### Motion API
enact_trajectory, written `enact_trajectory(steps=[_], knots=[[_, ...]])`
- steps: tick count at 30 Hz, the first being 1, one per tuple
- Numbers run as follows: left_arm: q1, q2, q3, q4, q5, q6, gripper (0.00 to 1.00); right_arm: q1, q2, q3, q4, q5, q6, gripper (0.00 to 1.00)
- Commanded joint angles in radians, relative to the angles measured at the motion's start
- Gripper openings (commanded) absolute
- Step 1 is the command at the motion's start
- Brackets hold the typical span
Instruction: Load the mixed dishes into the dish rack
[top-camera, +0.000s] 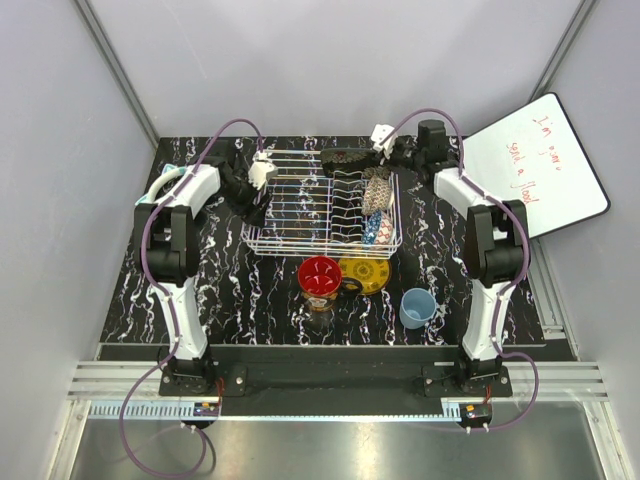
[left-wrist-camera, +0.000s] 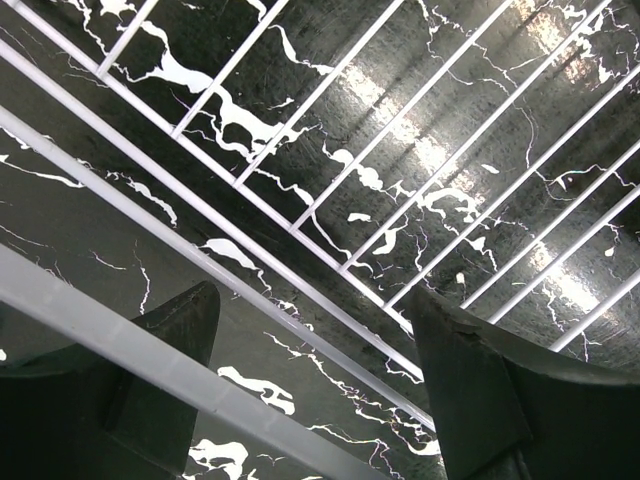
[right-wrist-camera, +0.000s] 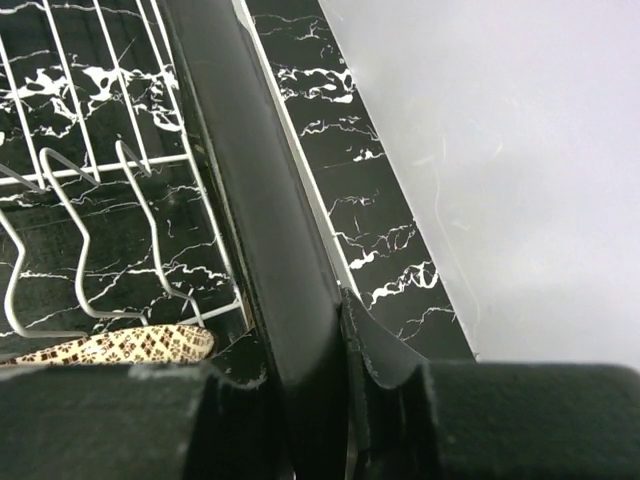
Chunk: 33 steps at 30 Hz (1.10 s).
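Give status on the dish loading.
Left gripper open, empty, at left rim of rack. Right gripper shut on dark plate at its far edge. Red bowl, yellow plate, blue cup not yet loaded. No blocker seen.

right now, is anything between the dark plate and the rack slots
Nothing visible does: the dark square plate hangs over the dish rack's far right edge, bare tines beside it; the brown-mesh bowl stands nearer.

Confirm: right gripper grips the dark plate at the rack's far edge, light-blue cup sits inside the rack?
Wrong on the cup: the top view shows the light-blue cup on the table, in front of the dish rack. The right gripper does grip the dark plate at the rack's far edge.
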<state>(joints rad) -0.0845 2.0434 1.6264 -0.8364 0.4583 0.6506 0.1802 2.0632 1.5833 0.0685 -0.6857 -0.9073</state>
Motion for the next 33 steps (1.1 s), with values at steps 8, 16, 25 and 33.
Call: enact_trajectory(steps=[8,16,25,33], knots=[[0.017,-0.028,0.009,0.011,-0.029,0.015,0.86,0.031,-0.109,-0.184,0.056,0.112,0.174,0.51],[0.014,-0.052,0.007,0.013,-0.030,-0.015,0.89,0.031,-0.258,-0.261,0.056,0.169,0.380,1.00],[-0.018,-0.092,0.007,0.011,0.022,-0.120,0.92,0.028,-0.385,-0.174,-0.186,0.288,0.560,1.00],[-0.018,-0.095,0.017,0.011,0.094,-0.213,0.99,0.028,-0.488,-0.256,-0.214,0.228,0.844,0.99]])
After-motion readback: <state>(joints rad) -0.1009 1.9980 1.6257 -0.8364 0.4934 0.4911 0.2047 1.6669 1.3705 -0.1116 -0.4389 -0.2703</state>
